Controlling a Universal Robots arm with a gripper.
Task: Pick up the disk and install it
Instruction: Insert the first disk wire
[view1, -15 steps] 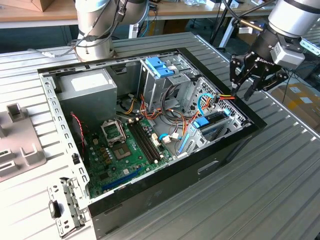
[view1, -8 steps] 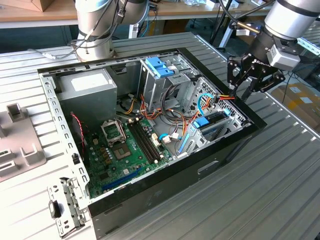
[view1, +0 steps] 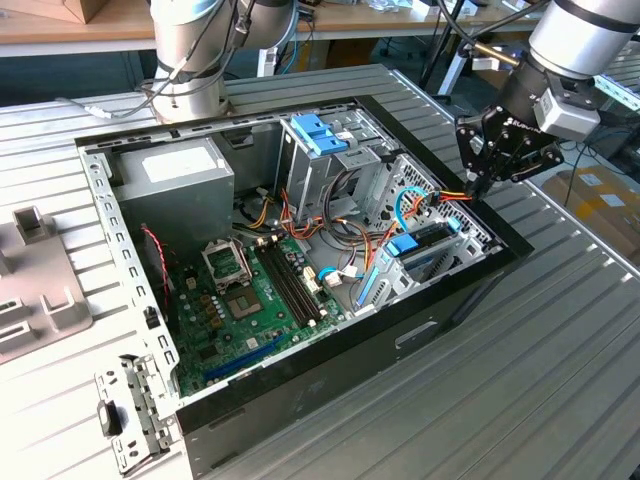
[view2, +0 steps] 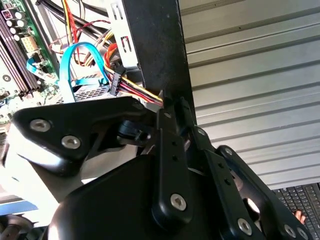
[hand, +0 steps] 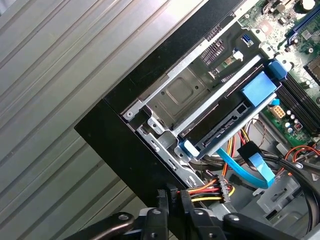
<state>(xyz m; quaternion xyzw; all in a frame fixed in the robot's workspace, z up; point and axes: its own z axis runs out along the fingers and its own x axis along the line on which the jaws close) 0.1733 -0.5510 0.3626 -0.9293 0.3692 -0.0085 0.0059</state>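
In the exterior view, an open computer case (view1: 300, 260) lies on its side on the ribbed metal desk (view1: 560, 370). The hand (view1: 482, 187) hangs just over the case's rim on the exterior view's right, its black fingers close together on a bundle of red, yellow and orange wires (view1: 450, 197) ending in a plug. The disk (view1: 425, 250) sits on edge in the drive bay just inside that same rim, below the hand, with a light-blue tab (view1: 402, 244) on its carrier. A green motherboard (view1: 240, 300) covers the case floor, and a grey power-supply box (view1: 175, 185) stands at the far corner.

In the second wrist view, the hand (view2: 167, 107) rests against the black case wall (view2: 160, 45), the fingertips pressed together around the coloured wires (view2: 145, 96). A blue ribbon cable (view2: 80, 60) loops just beside them.

In the first wrist view, the disk (hand: 225, 127) lies seated in the metal bay (hand: 185, 95) next to the case wall, framed by its light-blue rail. The wire plug (hand: 207, 191) hangs near the disk's end, apart from it, with the hand (hand: 172, 197) pinching the wires at the case rim.
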